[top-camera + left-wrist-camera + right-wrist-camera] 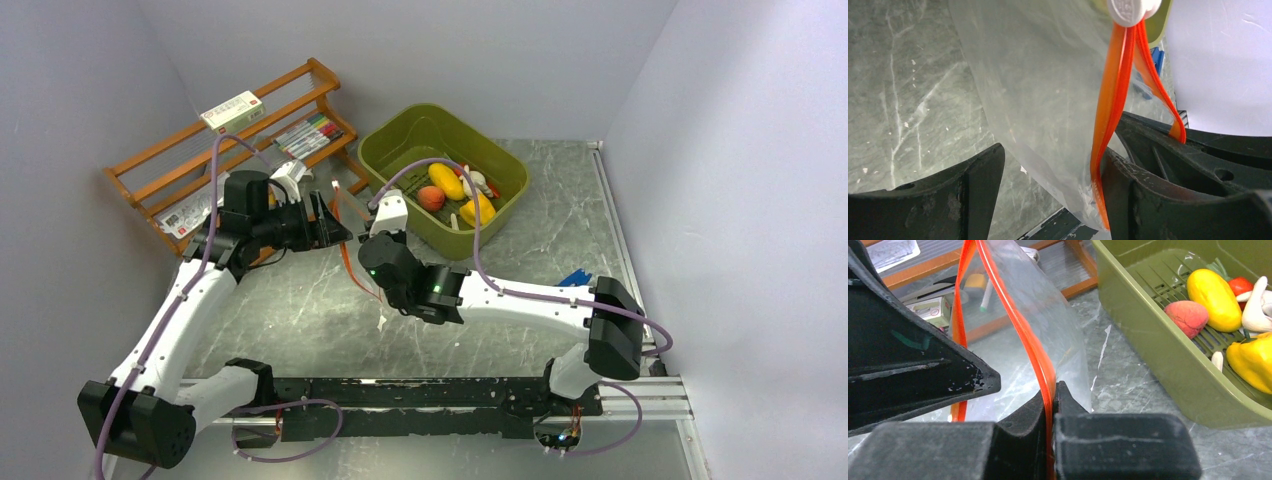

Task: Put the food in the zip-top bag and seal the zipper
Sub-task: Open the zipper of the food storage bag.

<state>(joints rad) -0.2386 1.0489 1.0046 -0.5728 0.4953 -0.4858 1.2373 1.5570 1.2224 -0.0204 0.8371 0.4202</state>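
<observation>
- Step in hand, as judged: the bag [1038, 90] is being opened at the mouth. Nothing is loaded yet.
- All the food [1213, 292] is seen in the basket [1158, 355], at the far edge of the counter [560, 220], right of centre.
- The bag is held off the counter above its middle, just left of the basket.
- Right gripper [1053, 392]: clamped tight on one lip of the zipper [1047, 375], with no gap between the jaws.
- Left gripper [1053, 152]: jaws wide, nothing pinched, bag film hanging in the gap. One finger appears to be set inside the mouth, between the two zipper lips.
- Next move, as judged: the lips are to be spread wider and one claw freed to fetch food. The mouth must be kept open by the other claw, and the thin film is likely to sag shut.
- The clamp on the strip and the food at close range are shown only by the right wrist view.
- The wide jaws and the lips parted round a finger are shown best by the left wrist view, where no food is seen.
- The rack [170, 165] in the far left corner is seen by the right wrist view too, but placement on the counter is given only by the top view. The film is barely made out there.
</observation>
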